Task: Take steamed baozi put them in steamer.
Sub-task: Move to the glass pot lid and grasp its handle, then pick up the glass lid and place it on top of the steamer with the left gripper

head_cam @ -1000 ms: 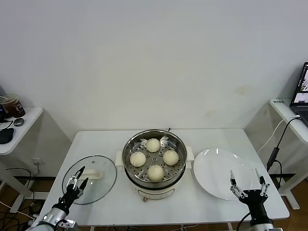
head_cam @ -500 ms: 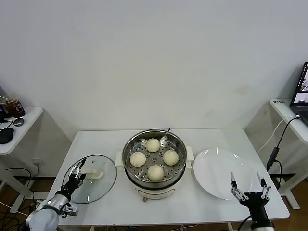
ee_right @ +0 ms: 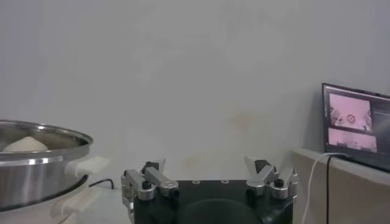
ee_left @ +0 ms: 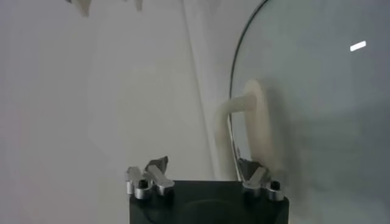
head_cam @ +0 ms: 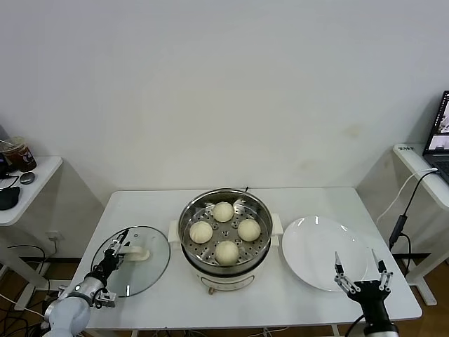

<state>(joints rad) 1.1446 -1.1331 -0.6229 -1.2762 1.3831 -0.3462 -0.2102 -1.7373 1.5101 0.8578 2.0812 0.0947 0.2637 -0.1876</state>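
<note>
The steamer point(head_cam: 264, 222) stands mid-table with several baozi point(head_cam: 226, 251) on its perforated tray. Its steel rim point(ee_right: 36, 164) and one baozi point(ee_right: 24, 144) also show in the right wrist view. The glass lid point(head_cam: 144, 270) lies flat to the steamer's left, its white handle point(head_cam: 138, 254) on top. My left gripper point(head_cam: 116, 249) hovers low over the lid's near-left part, just short of that handle. In the left wrist view the left gripper point(ee_left: 204, 173) has its fingers apart, with the handle point(ee_left: 250, 131) just beyond them. My right gripper point(head_cam: 361, 270) stands open and empty at the white plate's front edge.
The empty white plate point(head_cam: 316, 246) lies right of the steamer. A side desk point(head_cam: 28, 186) with a cup point(head_cam: 17, 153) stands far left. At the far right are a laptop point(head_cam: 440, 126) on a shelf and a hanging cable point(head_cam: 400, 228).
My left gripper has moved forward over the lid's near edge toward the handle. The right gripper has barely moved. The baozi stay put.
</note>
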